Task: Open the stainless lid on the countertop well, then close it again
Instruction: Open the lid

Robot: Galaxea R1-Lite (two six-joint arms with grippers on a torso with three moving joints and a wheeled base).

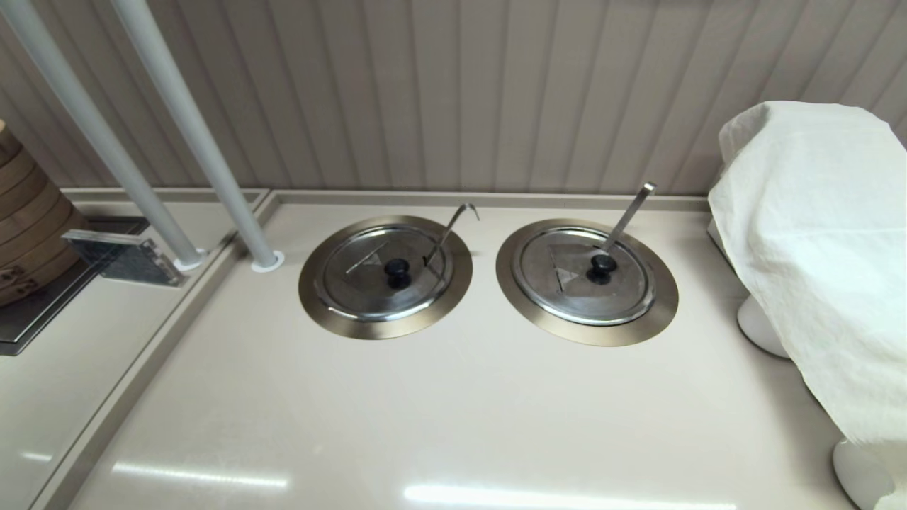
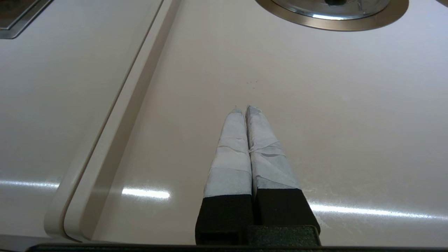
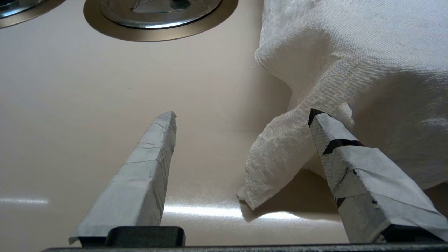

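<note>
Stainless lid [image 1: 386, 273] seated shut on the countertop well [image 1: 312, 301], left of the twin lid [image 1: 582, 275], black knob [image 1: 397, 271] upright at centre. Left gripper [image 2: 244, 109] clenched empty over near counter, lid lying far and slightly right of it. Right gripper [image 3: 241, 115] splayed wide beside the white cloth [image 3: 350, 70], likely farther off.

From head height we look forward and down at the countertop [image 1: 453, 411], both wells near centre. Our left wrist camera skims low, the countertop well [image 2: 332, 21] at 1 o'clock. Our right wrist camera, equally low, faces the twin well [image 3: 161, 31] at 11 o'clock and the white cloth [image 3: 350, 70].
</note>
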